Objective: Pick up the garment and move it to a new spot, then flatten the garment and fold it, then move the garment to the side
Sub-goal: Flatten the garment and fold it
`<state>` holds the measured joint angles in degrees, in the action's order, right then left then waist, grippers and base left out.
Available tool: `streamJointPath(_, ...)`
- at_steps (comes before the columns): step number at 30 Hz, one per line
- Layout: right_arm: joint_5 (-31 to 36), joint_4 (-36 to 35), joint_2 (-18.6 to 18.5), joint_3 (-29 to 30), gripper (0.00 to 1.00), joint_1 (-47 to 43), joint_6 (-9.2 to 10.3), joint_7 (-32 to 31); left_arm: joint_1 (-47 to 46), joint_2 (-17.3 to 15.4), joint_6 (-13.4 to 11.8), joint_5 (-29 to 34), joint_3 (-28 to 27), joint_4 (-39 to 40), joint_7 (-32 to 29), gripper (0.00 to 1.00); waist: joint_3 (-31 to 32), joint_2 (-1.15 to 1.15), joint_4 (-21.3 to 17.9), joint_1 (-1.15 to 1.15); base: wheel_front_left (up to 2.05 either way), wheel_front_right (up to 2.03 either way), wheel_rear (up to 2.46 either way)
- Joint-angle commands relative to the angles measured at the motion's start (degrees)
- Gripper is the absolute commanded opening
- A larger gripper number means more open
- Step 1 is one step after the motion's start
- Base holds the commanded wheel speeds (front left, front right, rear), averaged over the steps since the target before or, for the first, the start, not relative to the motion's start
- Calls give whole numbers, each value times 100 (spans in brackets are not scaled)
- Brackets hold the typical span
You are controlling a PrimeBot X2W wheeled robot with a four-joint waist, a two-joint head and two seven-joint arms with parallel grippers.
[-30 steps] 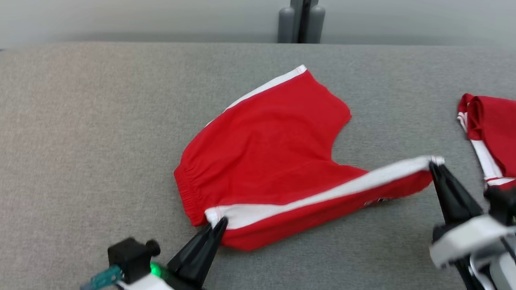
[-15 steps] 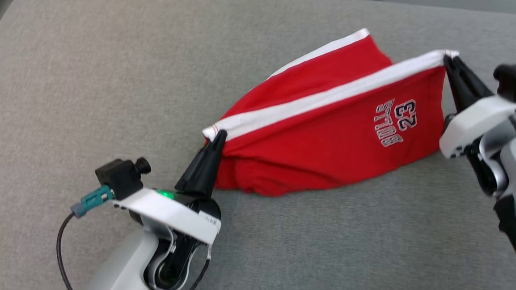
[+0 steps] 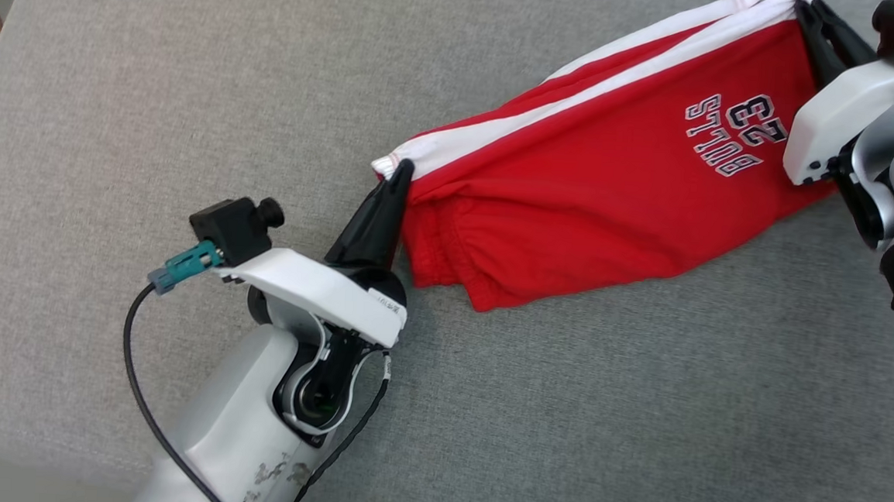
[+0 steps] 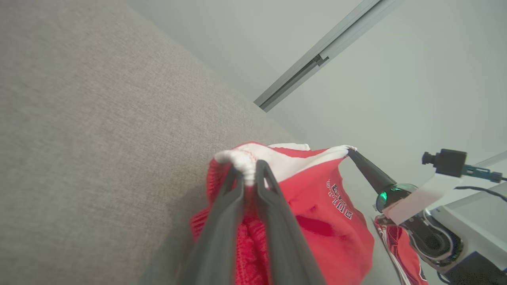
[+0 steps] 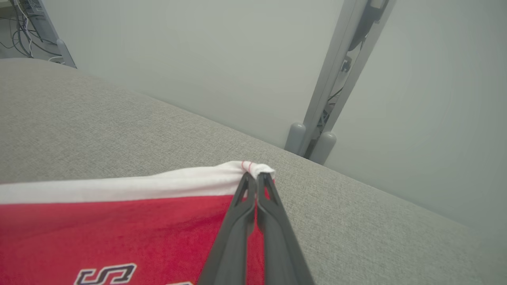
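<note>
Garment [image 3: 614, 191]: it is hanging stretched between both grippers, over the grey surface [image 3: 194, 72].
Left gripper [image 3: 401, 172]: it is pinching the white-striped corner at the waistband end, fingers closed.
Right gripper [image 3: 809, 8]: it is clamping the white-striped corner at the other end.

**Materials and surface finishes, head and wrist views.**
The garment [image 3: 614, 191] is soft, matt red cloth with a white cloth stripe [image 3: 501, 121] and flat, outlined lettering [image 3: 734, 133]; its waistband is puckered. The worktop [image 3: 153, 109] has a grey woven cover, matt and slightly coarse. On the left gripper [image 3: 401, 169] and right gripper [image 5: 255, 178] the fingers [image 3: 375, 223] are dark, smooth, semi-matt plastic. The shell [image 3: 320, 294] is white plastic with a light sheen, and the forearm [image 3: 248, 456] below it is scuffed. The cable [image 3: 136, 387] is black and smooth. The wall [image 5: 198, 59] is pale, smooth and matt.
</note>
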<state>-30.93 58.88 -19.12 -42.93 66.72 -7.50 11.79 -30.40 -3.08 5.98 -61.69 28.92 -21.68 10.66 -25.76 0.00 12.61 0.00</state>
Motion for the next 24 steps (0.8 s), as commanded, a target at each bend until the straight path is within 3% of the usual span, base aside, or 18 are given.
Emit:
streamJointPath(1, -38, 81, -29, -62, 0, 98, 0, 56, -124, -17, -18, -29, 38, -36, -17, 16, -127, 0, 100, 0, 0, 0, 0)
streamJointPath(9, -165, 425, -27, -561, 0, 543, 0, 242, -478, -5, -161, -124, 193, -314, 38, 13, -347, 0, 221, 0, 0, 0, 0)
streamJointPath(13, -219, 562, 14, -702, 0, 649, 0, 313, -557, -3, -227, -136, 288, -431, 64, 22, -380, 0, 220, 0, 0, 0, 0)
streamJointPath(14, -237, 600, 24, -728, 0, 671, 0, 316, -570, -1, -251, -157, 318, -471, 36, 32, -380, 0, 217, 0, 0, 0, 0)
streamJointPath(15, -252, 630, 36, -755, 31, 688, 0, 321, -587, 3, -265, -170, 354, -506, 9, 50, -378, 0, 212, 0, 0, 0, 0)
streamJointPath(16, -276, 655, 54, -781, 77, 694, 0, 330, -602, 3, -265, -164, 372, -531, 25, 100, -373, 0, 205, 0, 0, 0, 0)
streamJointPath(17, -302, 677, 72, -801, 100, 692, 0, 338, -609, 1, -278, -161, 383, -563, 48, 100, -363, 0, 196, 0, 0, 0, 0)
streamJointPath(24, -319, 250, 54, -510, 100, 540, 0, 349, -606, -110, -421, 222, 383, -647, 302, 100, -182, 0, 50, 0, 0, 0, 0)
